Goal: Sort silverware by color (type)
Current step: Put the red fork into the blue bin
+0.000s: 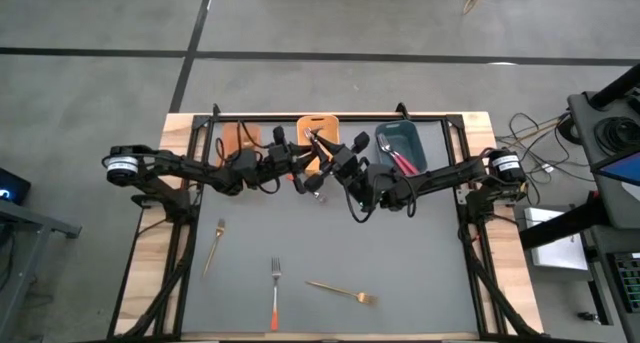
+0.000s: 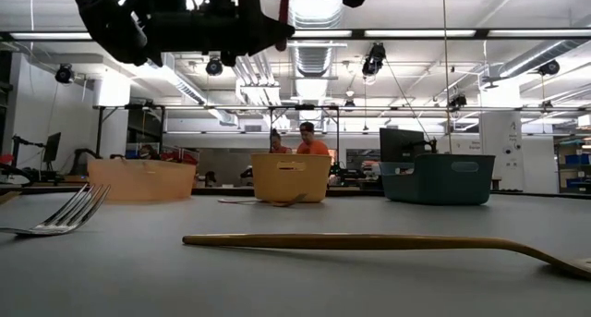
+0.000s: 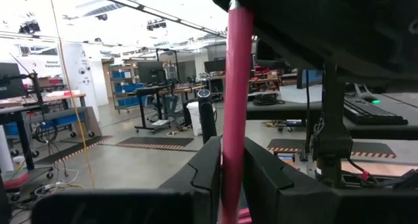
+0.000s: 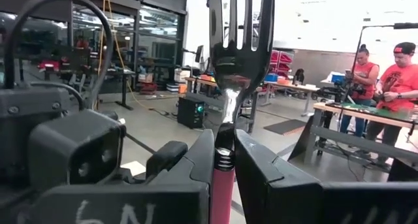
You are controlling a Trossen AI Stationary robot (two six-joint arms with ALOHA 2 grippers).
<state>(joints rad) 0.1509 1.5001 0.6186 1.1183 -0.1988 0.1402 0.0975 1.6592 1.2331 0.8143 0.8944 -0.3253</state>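
Two pincers met above the orange bin (image 1: 318,126) at the tabletop's (image 1: 400,253) far edge, both closed on one pink-handled fork (image 4: 225,119): the left pincer (image 3: 225,175) clamped the handle, the right pincer (image 4: 222,160) gripped near the neck. The handover looked under way. The right grip should have been firm before the left let go, and then the fork belonged in the teal bin (image 1: 402,143).

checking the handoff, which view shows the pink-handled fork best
The right wrist view: the pink-handled fork stands between the right gripper fingers, tines and handle top clear. The left wrist view shows only its pink handle in the left gripper. The high view shows a tiny sliver between the arms; the low view a short red piece at the top edge.
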